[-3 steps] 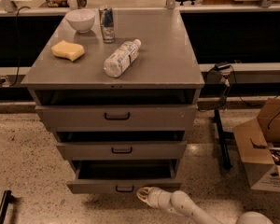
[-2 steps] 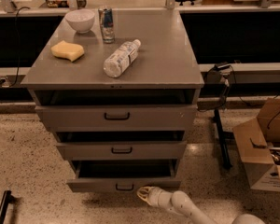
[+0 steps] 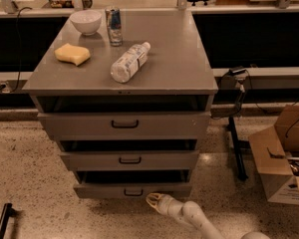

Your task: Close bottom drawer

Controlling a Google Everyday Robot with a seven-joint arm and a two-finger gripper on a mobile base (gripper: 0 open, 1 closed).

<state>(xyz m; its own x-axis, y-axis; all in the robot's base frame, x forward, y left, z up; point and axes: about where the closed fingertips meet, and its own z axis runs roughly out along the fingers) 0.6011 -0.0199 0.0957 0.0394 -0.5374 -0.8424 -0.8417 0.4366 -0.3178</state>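
Observation:
The bottom drawer (image 3: 104, 189) is the lowest of three grey drawers in the cabinet. It stands pulled out a little, with a dark gap above its flat front and a small dark handle (image 3: 133, 192) at its centre. My gripper (image 3: 152, 199) is low at the bottom of the view, just right of and below the handle, its pale tip close against the drawer's front. My white arm (image 3: 199, 219) runs from it to the lower right.
The cabinet top (image 3: 174, 63) carries a white bowl (image 3: 86, 21), a can (image 3: 114, 26), a yellow sponge (image 3: 72, 54) and a lying plastic bottle (image 3: 130, 61). An open cardboard box (image 3: 281, 156) and a black stand (image 3: 235, 133) are to the right. A dark bar (image 3: 2, 220) lies at the lower left.
The bottom drawer's front sits a little further in than a second ago. My gripper stays at its front, just right of the handle.

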